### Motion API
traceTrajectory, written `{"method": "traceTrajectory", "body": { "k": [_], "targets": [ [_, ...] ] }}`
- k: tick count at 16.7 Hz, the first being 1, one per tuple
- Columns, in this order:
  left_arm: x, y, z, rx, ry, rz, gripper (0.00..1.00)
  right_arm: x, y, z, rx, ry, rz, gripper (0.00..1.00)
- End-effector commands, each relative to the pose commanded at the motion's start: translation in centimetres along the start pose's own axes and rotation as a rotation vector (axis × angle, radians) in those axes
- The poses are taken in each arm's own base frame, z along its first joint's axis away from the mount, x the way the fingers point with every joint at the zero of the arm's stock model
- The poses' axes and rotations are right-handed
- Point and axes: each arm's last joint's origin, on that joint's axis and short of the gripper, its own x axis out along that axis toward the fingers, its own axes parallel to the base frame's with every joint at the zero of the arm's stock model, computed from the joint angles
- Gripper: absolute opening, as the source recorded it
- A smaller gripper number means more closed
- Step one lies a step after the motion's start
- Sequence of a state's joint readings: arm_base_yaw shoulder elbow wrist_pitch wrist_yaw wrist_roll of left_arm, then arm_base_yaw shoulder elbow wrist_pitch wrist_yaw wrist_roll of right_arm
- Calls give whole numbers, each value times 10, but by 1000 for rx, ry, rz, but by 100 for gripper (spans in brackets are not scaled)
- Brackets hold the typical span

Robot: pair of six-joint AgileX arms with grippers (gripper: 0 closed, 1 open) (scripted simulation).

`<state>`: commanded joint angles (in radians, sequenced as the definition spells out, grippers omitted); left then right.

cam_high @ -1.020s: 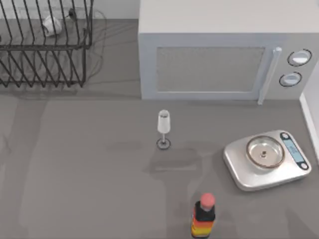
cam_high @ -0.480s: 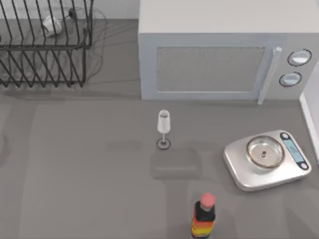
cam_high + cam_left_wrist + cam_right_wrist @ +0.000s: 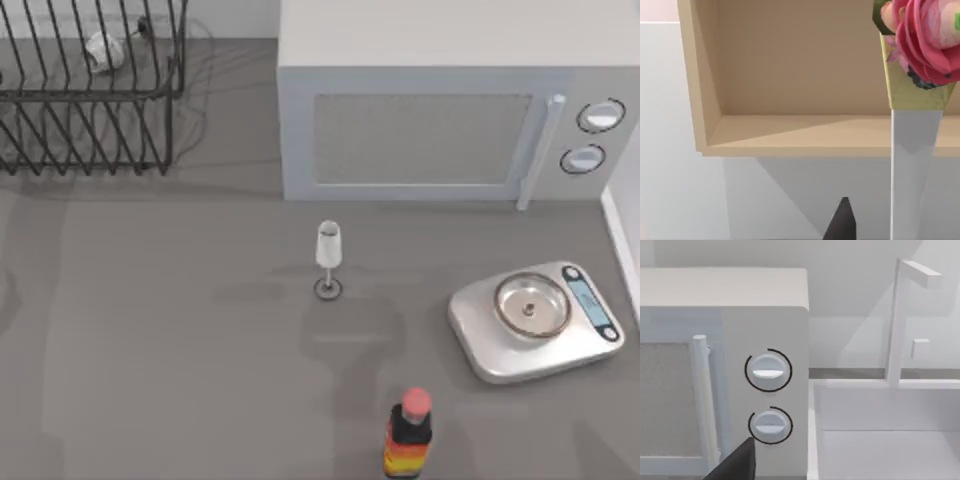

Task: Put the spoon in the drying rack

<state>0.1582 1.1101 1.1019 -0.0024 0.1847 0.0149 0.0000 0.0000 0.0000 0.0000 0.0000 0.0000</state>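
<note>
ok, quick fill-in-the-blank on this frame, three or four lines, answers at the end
1. A second glass lies inside the ____, at the table's far left corner.
2. The small clear glass stands upright in front of the ____.
3. The kitchen scale sits on the table's ____ side.
4. The bottle at the near edge has a ____ cap.

Missing words: drying rack; microwave; right; pink

The drying rack (image 3: 90,90) — black wire, thin upright and slanted bars — stands left of the microwave (image 3: 440,110), just beside it. A second glass lies inside the rack — its stem runs toward the microwave.
</note>
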Motion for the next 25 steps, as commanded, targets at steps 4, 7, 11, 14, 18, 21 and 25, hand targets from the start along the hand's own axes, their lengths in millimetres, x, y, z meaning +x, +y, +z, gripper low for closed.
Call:
{"method": "traceTrajectory", "body": {
  "k": [4,7,11,14,18,21,25],
  "targets": [
    [71,4,-54,2,-4,3,0,0,0,0,0,0,0,100],
    [108,1,-104,5,-21,1,0,0,0,0,0,0,0,100],
    [130,-6,-159,3,-15,-2,0,0,0,0,0,0,0,100],
    [133,-9,-174,1,-8,-2,0,0,0,0,0,0,0,100],
    [133,-9,-174,1,-8,-2,0,0,0,0,0,0,0,100],
    [133,-9,-174,1,-8,-2,23,0,0,0,0,0,0,100],
    [133,-9,-174,1,-8,-2,53,0,0,0,0,0,0,100]
  ]
}}
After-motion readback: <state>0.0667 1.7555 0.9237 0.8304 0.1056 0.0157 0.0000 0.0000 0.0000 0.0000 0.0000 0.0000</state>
